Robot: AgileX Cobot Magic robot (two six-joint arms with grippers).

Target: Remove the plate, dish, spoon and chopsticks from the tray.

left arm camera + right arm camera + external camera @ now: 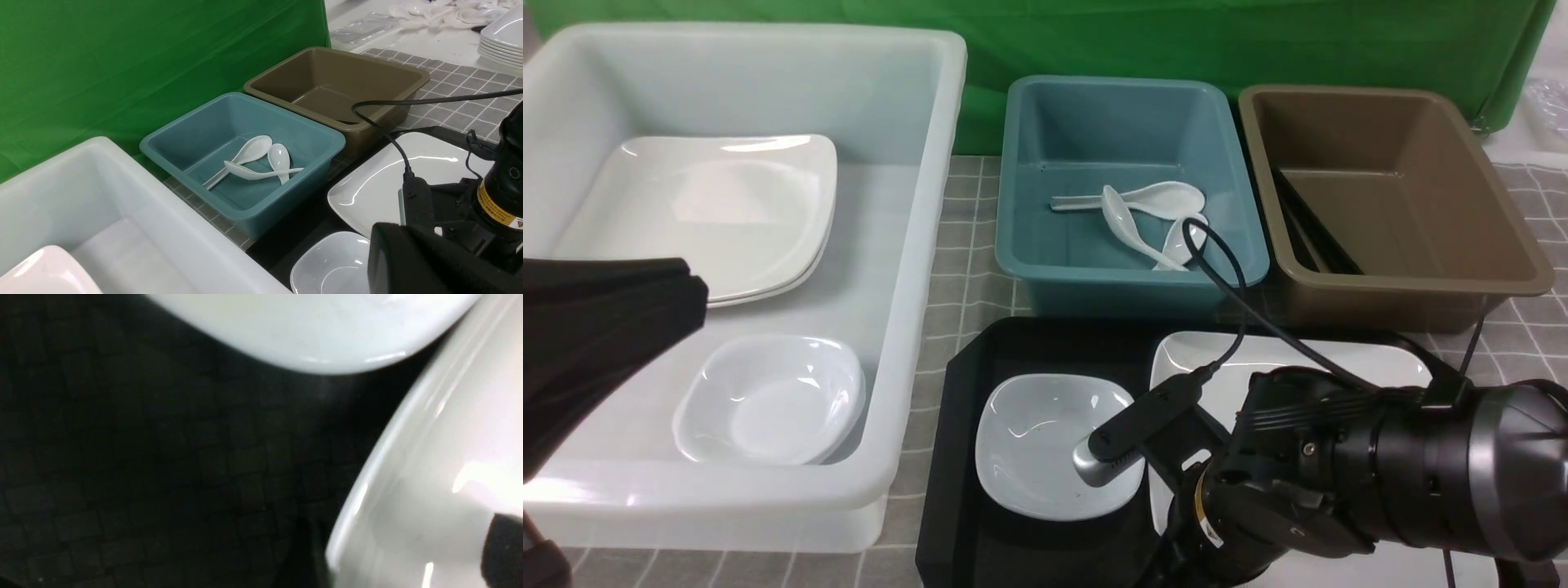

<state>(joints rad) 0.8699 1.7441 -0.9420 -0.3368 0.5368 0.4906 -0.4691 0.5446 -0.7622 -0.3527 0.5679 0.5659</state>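
The front view is bright and evenly lit from above, with soft glare on the plate (1372, 355) and the dish (1029, 441). The right wrist view is dim and strongly blurred, the tray (163, 457) floor nearly black, with white highlights along the plate rim. The left wrist view is clear.

A staged test lab: green backdrop cloth (1176, 41) hung behind a checked tablecloth (968, 269).

On the desk (947, 278), the near tray (956, 457) carries the dish (1037, 441) left and the plate (1258, 359) right, just beside each other. Left of the tray, a big tub (923, 245) holds plates (727, 212) far and dishes (768, 400) near. Beyond the tray, a middle tub (1127, 286) holds spoons (1152, 208). Right of it, the right tub (1405, 294) holds chopsticks (1307, 229).
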